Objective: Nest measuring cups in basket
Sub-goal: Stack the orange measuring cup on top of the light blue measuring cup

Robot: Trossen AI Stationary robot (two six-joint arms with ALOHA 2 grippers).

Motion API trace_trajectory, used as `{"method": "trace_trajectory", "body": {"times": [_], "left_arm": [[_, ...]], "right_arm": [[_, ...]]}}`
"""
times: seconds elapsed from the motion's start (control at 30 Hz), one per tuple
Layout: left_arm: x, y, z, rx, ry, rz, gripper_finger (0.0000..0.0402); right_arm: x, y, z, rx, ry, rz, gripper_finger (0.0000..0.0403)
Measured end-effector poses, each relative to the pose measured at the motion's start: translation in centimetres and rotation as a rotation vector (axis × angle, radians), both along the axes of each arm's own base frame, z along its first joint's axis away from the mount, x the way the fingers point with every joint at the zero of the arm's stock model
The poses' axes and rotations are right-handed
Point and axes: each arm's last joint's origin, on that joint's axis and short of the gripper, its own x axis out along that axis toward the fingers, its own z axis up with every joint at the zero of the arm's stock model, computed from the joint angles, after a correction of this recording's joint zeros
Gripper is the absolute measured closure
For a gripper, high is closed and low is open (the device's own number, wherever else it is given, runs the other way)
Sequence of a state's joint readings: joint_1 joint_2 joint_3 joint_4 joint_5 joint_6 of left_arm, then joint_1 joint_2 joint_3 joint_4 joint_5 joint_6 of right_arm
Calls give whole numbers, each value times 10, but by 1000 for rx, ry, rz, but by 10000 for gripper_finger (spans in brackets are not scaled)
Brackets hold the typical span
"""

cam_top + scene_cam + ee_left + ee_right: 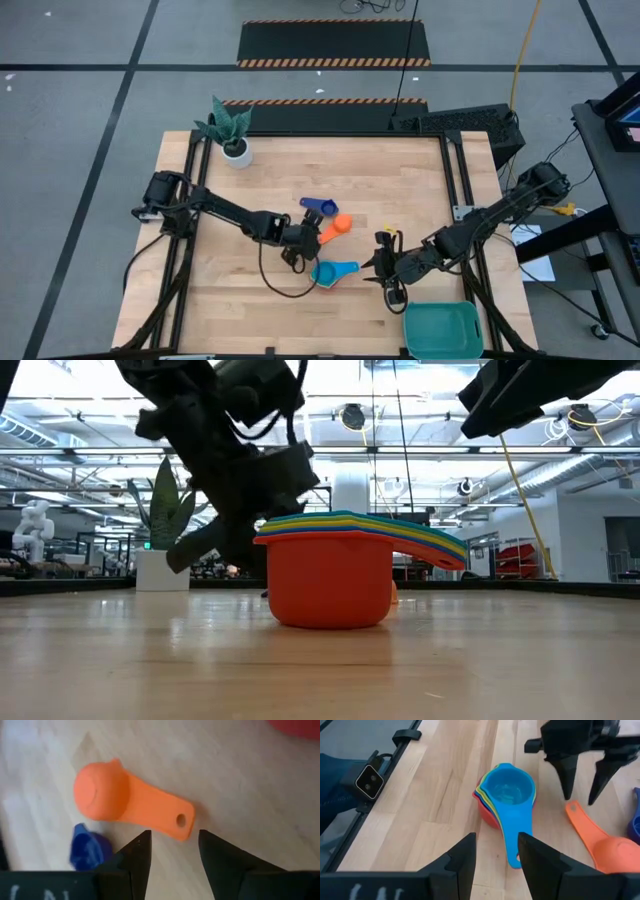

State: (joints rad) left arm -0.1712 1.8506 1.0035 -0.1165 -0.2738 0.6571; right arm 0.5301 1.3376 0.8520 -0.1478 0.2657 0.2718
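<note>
The bench (250,300) carries everything, and the teal basket (441,330) at its near right corner holds no cup that I can see, so the final placing is not done. Next in size is the nested stack (504,795): a red cup at the bottom, yellow and green rims above it, a light blue cup on top, standing near the middle of the bench, well apart from the basket. Two cups lie loose beside it, the orange cup (125,802) and the navy cup (90,852), so by my judgement nesting is a little over half finished. The left tool (174,847) hovers just over the orange cup's handle, fingers parted and empty. The right tool (496,851) waits beside the stack's handle, jaws apart, gripping nothing.
</note>
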Motion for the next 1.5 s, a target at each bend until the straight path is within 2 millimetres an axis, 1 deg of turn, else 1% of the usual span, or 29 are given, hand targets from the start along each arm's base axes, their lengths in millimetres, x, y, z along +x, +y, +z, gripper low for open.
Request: {"method": "trace_trajectory", "body": {"times": [0.13, 0.27, 0.4, 0.53, 0.63, 0.83, 0.93, 1.07, 1.1, 1.2, 1.3, 1.37, 1.5], "left_arm": [[2, 2, -9, 18, 11, 12, 236], [8, 0, -15, 73, -25, -5, 219], [11, 0, -16, 102, -43, -33, 202], [12, 7, -17, 71, -32, -41, 206], [12, 13, -18, 25, -14, -41, 224], [12, 17, -19, -27, 0, -80, 278], [12, 20, -19, -42, 6, -83, 313], [12, 21, -20, -48, 4, -61, 378], [12, 19, -19, -44, -5, -58, 387], [12, 11, -14, -14, -32, -46, 388], [8, 2, -3, 41, -65, -27, 394], [6, -2, 9, 72, -113, 15, 395], [-1, -13, 40, 111, -228, 88, 395]], "right_arm": [[0, 0, 0, 1, 3, -1, 266], [0, 0, 0, -3, 3, 2, 266], [-1, 0, -1, -4, 14, 3, 266], [-2, -1, -2, -11, 27, 3, 266], [-2, -1, -2, -10, 28, 2, 266], [-2, -1, -2, -9, 27, 2, 266], [-2, -1, -2, -9, 26, 1, 266], [-1, 0, -1, -2, 16, 1, 266], [-1, 0, -1, -1, 13, 1, 266], [-1, 0, -1, -1, 13, 1, 266], [-1, -1, -1, -12, 6, -13, 266], [0, -2, 0, -33, -12, -45, 266], [3, -4, 4, -84, -93, -146, 266]]}}
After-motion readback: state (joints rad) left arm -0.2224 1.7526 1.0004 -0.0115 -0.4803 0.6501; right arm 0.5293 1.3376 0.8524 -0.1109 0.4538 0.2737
